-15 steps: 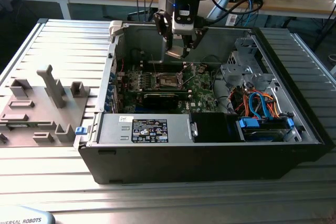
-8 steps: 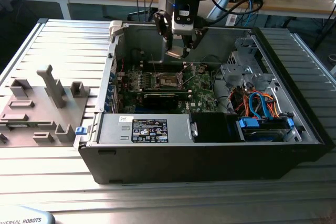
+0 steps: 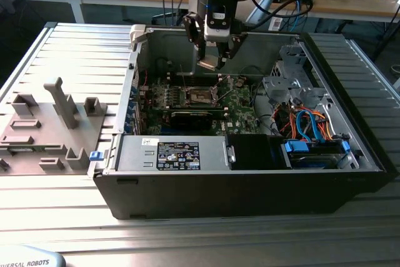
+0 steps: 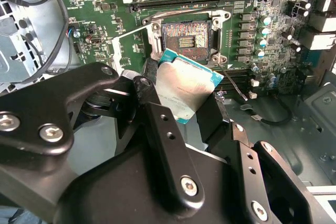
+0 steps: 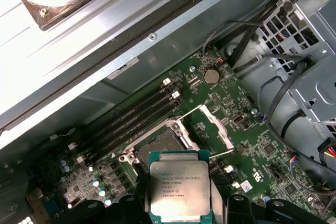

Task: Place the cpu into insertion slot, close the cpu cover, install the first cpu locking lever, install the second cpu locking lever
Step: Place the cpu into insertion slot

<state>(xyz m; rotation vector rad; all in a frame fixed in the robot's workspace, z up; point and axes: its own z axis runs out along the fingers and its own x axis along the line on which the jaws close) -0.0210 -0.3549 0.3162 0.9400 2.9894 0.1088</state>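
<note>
We hold the cpu (image 5: 180, 190) just above the insertion slot (image 4: 186, 38).
Our gripper (image 3: 212, 60), upper centre of the exterior view, pinches its edges; a tilted or offset descent might damage the slot.

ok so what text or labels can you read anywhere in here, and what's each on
cpu top: several printed lines, too small to read.
power supply label: dense print and symbols, too small to read.
white sticker on the green circuit board: unreadable.
Nothing can be quoted with confidence.
</note>
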